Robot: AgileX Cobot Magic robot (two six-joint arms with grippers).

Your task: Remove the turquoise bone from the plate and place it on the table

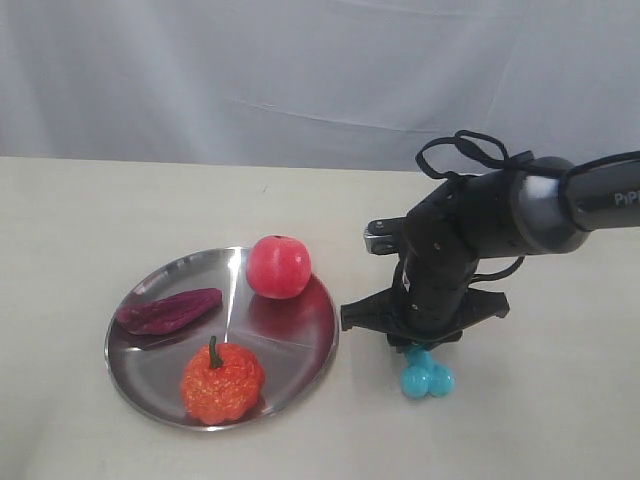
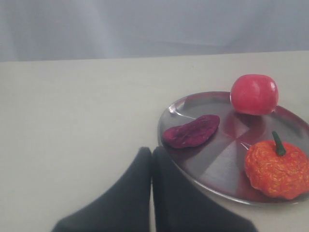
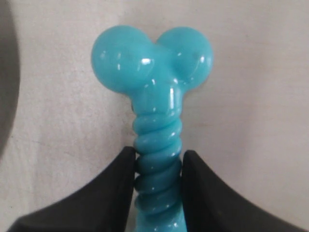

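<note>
The turquoise bone (image 3: 157,121) is clamped by its ribbed shaft between the black fingers of my right gripper (image 3: 158,162), which is shut on it. In the exterior view the bone (image 1: 425,377) points downward beneath the right gripper (image 1: 418,346), off the plate, its knobbed end at or just above the table (image 1: 530,420); I cannot tell if it touches. The silver plate (image 1: 150,370) lies to its left. My left gripper (image 2: 152,155) is shut with nothing in it, held well above the table; it does not show in the exterior view.
On the plate sit a red apple (image 1: 279,266), an orange pumpkin (image 1: 221,382) and a purple sweet potato (image 1: 168,309). A pale curtain hangs behind the table. The right arm (image 1: 520,215) reaches in from the right edge.
</note>
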